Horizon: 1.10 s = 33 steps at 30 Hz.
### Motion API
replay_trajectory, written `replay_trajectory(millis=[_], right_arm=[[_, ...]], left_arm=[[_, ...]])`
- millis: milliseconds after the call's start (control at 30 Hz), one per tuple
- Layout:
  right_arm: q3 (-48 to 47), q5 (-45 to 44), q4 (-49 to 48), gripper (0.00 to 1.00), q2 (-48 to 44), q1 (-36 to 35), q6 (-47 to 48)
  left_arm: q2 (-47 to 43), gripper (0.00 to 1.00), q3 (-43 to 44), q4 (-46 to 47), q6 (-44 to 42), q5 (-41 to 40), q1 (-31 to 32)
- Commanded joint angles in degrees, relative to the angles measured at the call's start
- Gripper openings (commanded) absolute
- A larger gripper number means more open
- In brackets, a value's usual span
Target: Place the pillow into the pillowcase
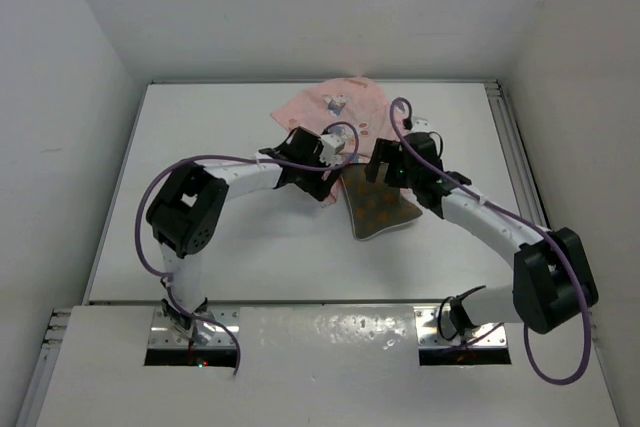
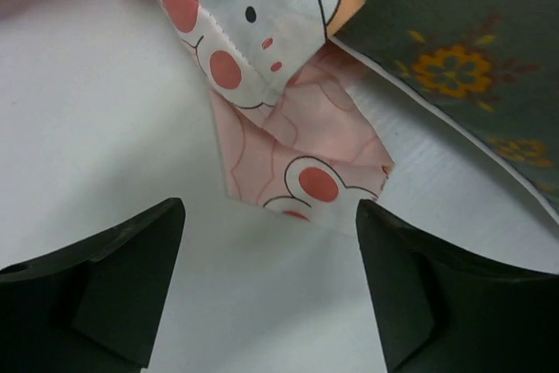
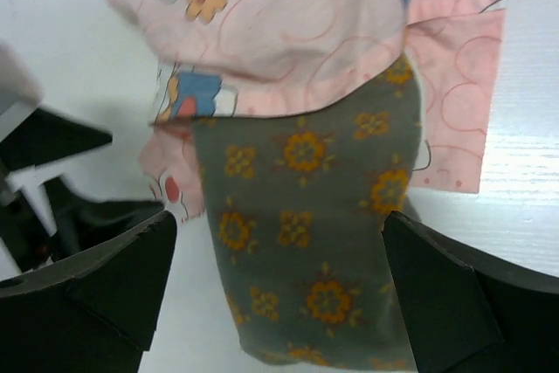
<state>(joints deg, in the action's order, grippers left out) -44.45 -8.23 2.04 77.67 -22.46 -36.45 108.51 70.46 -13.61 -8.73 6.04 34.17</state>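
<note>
The pink bunny-print pillowcase (image 1: 335, 105) lies crumpled at the back middle of the table. The olive pillow (image 1: 376, 209) with orange flowers lies just in front of it, its far end covered by the pillowcase's edge (image 3: 288, 37). My left gripper (image 2: 271, 246) stands open, with only bare table between its fingers (image 2: 113, 290). A folded corner of the pillowcase (image 2: 293, 159) lies just ahead of it, and the pillow (image 2: 472, 67) is at the upper right. My right gripper (image 3: 275, 255) is open wide over the pillow (image 3: 314, 242), one finger (image 3: 463, 303) on either side and neither touching it.
The white table (image 1: 220, 147) is boxed in by white walls at the back and both sides, with a rail along its right edge (image 1: 510, 147). The two grippers (image 1: 338, 152) (image 1: 383, 169) hang close together. The left arm's black gripper (image 3: 39, 155) shows at the right wrist view's left edge.
</note>
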Motion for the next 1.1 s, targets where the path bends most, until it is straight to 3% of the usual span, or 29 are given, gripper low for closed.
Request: replay_trajectory(millis=[0, 133, 267, 333, 367, 400, 467, 500, 533, 767, 1067], right_arm=[[-3.4, -3.7, 7.1, 0.99, 2.6, -4.2, 6.9], [-4.4, -5.2, 8.2, 0.99, 7.0, -6.1, 4.3], [-7.1, -6.1, 10.6, 0.99, 15.0, -6.8, 0.7], [-8.6, -5.8, 11.7, 0.99, 19.5, -6.8, -0.8], [-8.7, -4.7, 11.1, 0.98, 20.6, -6.8, -0.9], [-8.8, -3.7, 9.2, 0.84, 21.4, -6.8, -1.1], [-9.3, -1.1, 8.1, 0.45, 23.1, -6.5, -2.0], [-10.3, -0.6, 7.7, 0.1, 23.1, -6.4, -2.2], [-10.8, 0.0, 7.5, 0.0, 22.8, -6.2, -2.5], [-12.1, 10.2, -5.3, 0.0, 15.2, -2.0, -3.5], [-12.0, 7.0, -22.6, 0.0, 11.6, 3.1, -19.4]], left_arm=[[2.6, 0.8, 1.1, 5.7, -0.9, -0.9, 0.8], [4.8, 0.79, 1.0, 6.7, 1.0, -1.0, 1.5], [6.7, 0.56, 1.7, 7.3, 3.4, 2.0, 1.5], [6.7, 0.36, 1.4, 8.2, 4.6, 5.1, 1.5], [6.5, 0.15, 1.2, 8.8, 5.0, 5.9, 1.5], [6.6, 0.04, 0.9, 9.5, 5.6, 6.5, 1.5], [6.3, 0.0, 0.8, 8.6, 7.1, 8.2, 1.4], [6.1, 0.0, 1.1, 7.9, 7.0, 9.2, 1.4], [5.8, 0.0, 1.4, 6.8, 6.1, 11.8, 1.4], [2.6, 0.0, 8.1, -13.3, -5.3, 25.8, 0.2], [-2.6, 0.0, 10.9, -30.2, -23.2, 34.4, -0.2]])
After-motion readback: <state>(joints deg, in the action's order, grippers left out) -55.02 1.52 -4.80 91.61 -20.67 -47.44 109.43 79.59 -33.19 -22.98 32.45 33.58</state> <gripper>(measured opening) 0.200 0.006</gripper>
